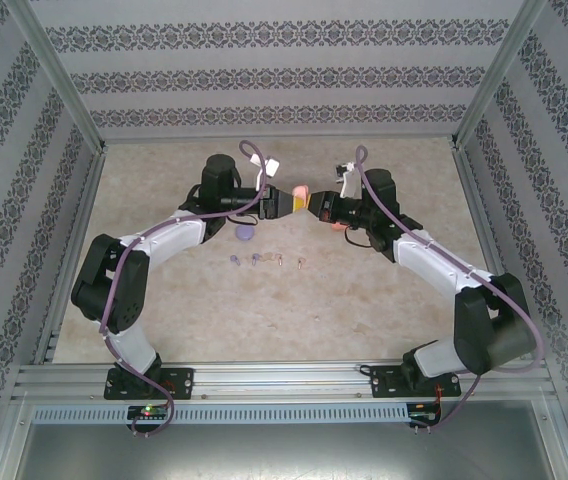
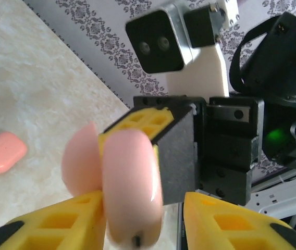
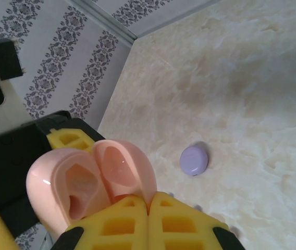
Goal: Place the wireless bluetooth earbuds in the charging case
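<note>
Wallpaper (image 1: pixel 264 80) in grey damask stripes covers three walls, edged by aluminium rails (image 1: pixel 264 375), around a beige, marble-patterned table (image 1: pixel 214 300). Two white-and-black arms (image 1: pixel 164 240) arch inward and meet at 12 o'clock above the table. Between them hangs a glossy, rounded pale pink charging case (image 1: pixel 302 191), hinged open, its moulded hollows visible from the right wrist.

The right gripper (image 3: pixel 148 219) has its yellow ribbed fingers pressed together, pinching one shell of that case. The left gripper (image 2: pixel 143 211) has its fingers apart on either side of the case, one touching it and the other leaving a gap.

On the table, a closed salmon-pink case (image 2: pixel 2 151) with rounded corners lies at 1 o'clock under the right gripper. A smooth oval lilac case (image 3: pixel 194 160) lies at 11 o'clock. Tiny stemmed earbuds (image 1: pixel 256 259), purple and pale, lie in a row at the centre, outside any case.
</note>
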Motion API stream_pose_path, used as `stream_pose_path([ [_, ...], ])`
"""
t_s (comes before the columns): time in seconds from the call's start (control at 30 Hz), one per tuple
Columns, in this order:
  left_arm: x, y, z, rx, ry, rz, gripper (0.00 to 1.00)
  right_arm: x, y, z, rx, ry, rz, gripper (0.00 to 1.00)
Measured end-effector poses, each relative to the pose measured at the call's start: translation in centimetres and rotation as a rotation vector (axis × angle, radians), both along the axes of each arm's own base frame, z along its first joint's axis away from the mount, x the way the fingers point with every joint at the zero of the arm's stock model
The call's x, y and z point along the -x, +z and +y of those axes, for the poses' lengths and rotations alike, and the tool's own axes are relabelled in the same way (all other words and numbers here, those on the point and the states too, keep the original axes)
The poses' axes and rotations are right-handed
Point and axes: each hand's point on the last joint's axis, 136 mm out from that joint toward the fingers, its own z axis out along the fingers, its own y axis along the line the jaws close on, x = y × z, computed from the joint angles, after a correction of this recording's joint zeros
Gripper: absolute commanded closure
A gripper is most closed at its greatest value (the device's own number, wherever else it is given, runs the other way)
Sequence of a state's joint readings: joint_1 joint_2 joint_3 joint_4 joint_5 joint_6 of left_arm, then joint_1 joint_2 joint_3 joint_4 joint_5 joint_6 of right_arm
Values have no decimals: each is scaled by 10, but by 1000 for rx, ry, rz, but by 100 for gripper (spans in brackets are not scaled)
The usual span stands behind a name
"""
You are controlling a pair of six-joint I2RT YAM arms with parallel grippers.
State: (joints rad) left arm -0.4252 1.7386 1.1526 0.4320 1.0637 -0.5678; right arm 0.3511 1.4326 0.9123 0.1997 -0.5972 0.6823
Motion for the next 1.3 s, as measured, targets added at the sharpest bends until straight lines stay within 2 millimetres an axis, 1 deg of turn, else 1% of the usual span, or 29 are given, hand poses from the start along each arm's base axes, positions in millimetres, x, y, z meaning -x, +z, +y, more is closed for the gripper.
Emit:
stream_pose_path([
  [0.1, 1, -1, -2, -4, -1, -6, 37, -3, -1, -2, 18, -17, 5, 100],
  [0.27, -4, -4, 1, -17, 26, -9, 29, -5, -4, -8, 77, -33, 9, 100],
  [0.43, -10, -3, 11, -59, 50, -27, 24, -8, -4, -19, 169, -32, -4, 100],
  [0.57, -11, 11, 22, -108, 53, -90, 23, -11, 1, -28, 265, -16, -45, 100],
  [0.67, -10, 21, 25, -151, 34, -142, 22, -14, 2, -33, 342, 7, -83, 100],
  [0.8, -8, 27, 26, -211, -3, -183, 21, -13, -8, -38, 446, 50, -110, 100],
  [0.93, -10, 18, 25, -269, -56, -177, 21, -9, -27, -39, 547, 114, -116, 100],
  [1.07, -10, -4, 24, -330, -112, -126, 22, -3, -43, -33, 609, 180, -124, 100],
  [1.17, -6, -19, 26, -367, -151, -82, 23, 2, -45, -27, 625, 216, -141, 100],
  [1.3, -3, -30, 27, -392, -188, -52, 26, 6, -45, -21, 631, 241, -157, 100],
])
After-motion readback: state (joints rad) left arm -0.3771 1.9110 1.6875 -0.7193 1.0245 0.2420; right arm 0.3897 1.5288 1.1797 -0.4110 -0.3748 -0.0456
